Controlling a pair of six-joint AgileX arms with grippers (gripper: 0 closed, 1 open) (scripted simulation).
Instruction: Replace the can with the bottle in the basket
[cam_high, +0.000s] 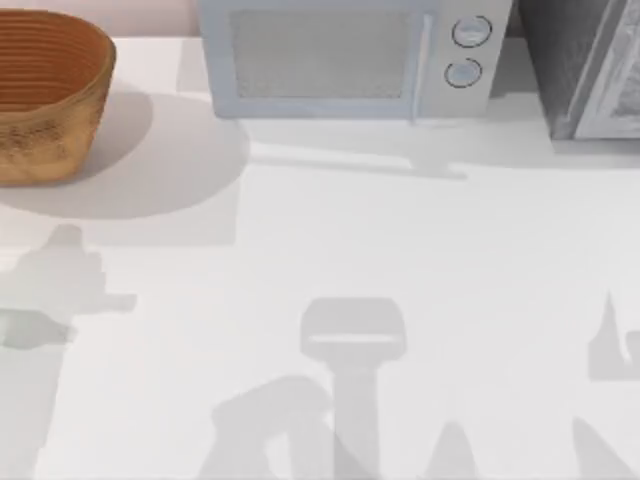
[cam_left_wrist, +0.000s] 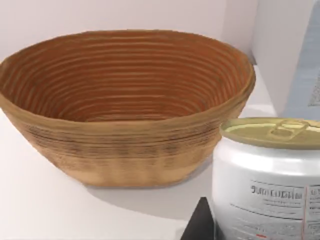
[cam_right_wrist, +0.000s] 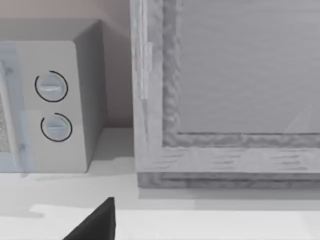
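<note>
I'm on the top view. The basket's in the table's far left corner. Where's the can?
Observer: In the left wrist view the can is outside the basket, beside its outer wall, with the left gripper right next to it.
Operator: Is anything in the basket?
Observer: The ribbed inside that the left wrist view shows holds nothing; the near wall hides the very bottom.
Operator: Is the can upright?
Observer: Yes, upright, dull gold top and pull tab facing up. Its base is cut off, so I cannot tell whether it rests on the table.
</note>
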